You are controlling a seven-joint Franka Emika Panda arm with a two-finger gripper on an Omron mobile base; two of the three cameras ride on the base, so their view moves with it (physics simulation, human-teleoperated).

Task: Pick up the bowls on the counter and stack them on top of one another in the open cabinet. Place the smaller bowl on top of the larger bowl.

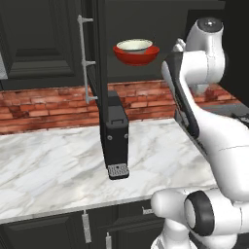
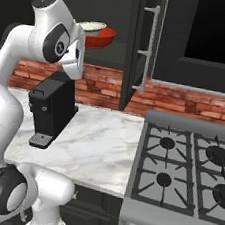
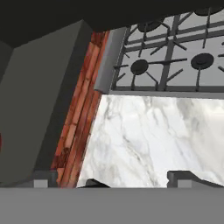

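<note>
The larger bowl (image 1: pixel 137 57), glossy red, sits on the dark shelf of the open cabinet (image 1: pixel 146 73). The smaller bowl (image 1: pixel 134 45), cream-white, rests inside it. From the right base view the red bowl (image 2: pixel 103 39) and the cream bowl (image 2: pixel 93 27) peek out behind the arm's upper link. My gripper (image 3: pixel 116 179) is open; its two fingertips (image 3: pixel 43 178) stand far apart with nothing between them. It looks down past the cabinet's underside at the counter (image 3: pixel 144 140). It holds neither bowl.
A black coffee machine (image 1: pixel 115 136) stands on the counter (image 1: pixel 53 160) below the cabinet. The open door with its silver bar handle (image 1: pixel 85 58) juts out left of the bowls. A gas stovetop (image 2: pixel 187 169) adjoins the counter on the right. A brick backsplash (image 1: pixel 44 107) runs behind.
</note>
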